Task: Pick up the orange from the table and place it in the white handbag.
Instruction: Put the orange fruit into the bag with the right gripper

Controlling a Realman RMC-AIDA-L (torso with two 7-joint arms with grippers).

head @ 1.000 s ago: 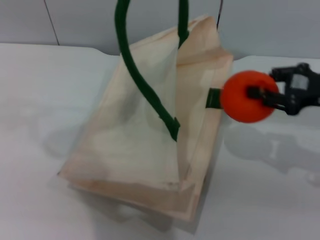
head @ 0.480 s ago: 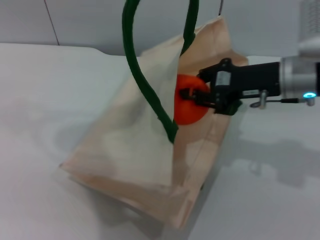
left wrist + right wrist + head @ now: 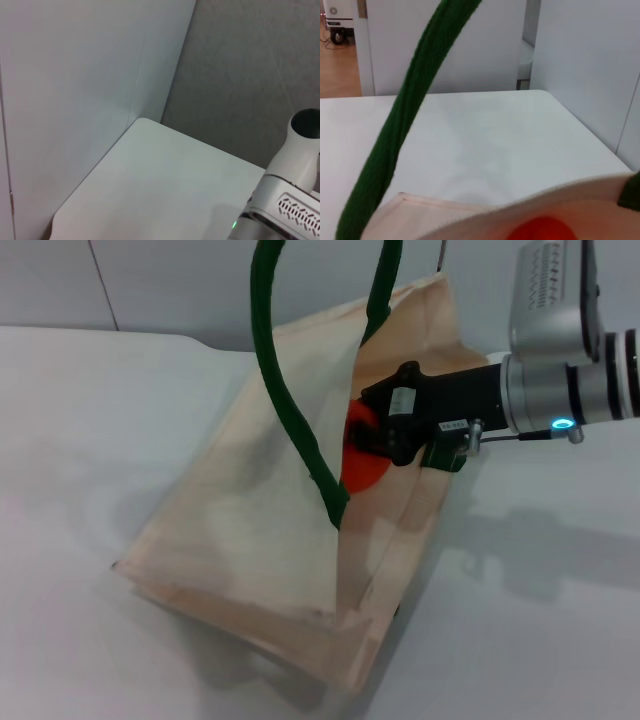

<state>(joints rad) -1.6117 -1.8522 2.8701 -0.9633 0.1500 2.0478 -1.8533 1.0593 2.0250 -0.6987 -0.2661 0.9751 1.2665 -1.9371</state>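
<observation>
Reaching into the open mouth of the white handbag (image 3: 250, 540) from the right side of the table (image 3: 80, 420); right gripper (image 3: 368, 432) closing beside the orange (image 3: 362, 462), fingers no longer around the fruit. Orange sitting just inside the bag's upper opening, between the fabric walls, partly hidden behind the near wall and the dark green handle (image 3: 290, 410); in the right wrist view only a sliver of orange (image 3: 540, 230) showing under the cream rim (image 3: 470, 212). Handles rising out of the top of the head view, so bag apparently being held up from above; holder not visible. Left gripper not appearing anywhere, left wrist camera facing wall, table corner and part of a robot arm.

Judging handling: orange likely light, firm, round and smooth, prone to rolling once released; gripping across the widest part looking soundest. Bag fabric soft, thin, easily pushed or folded by the arm; walls possibly collapsing inward. Release already done.
</observation>
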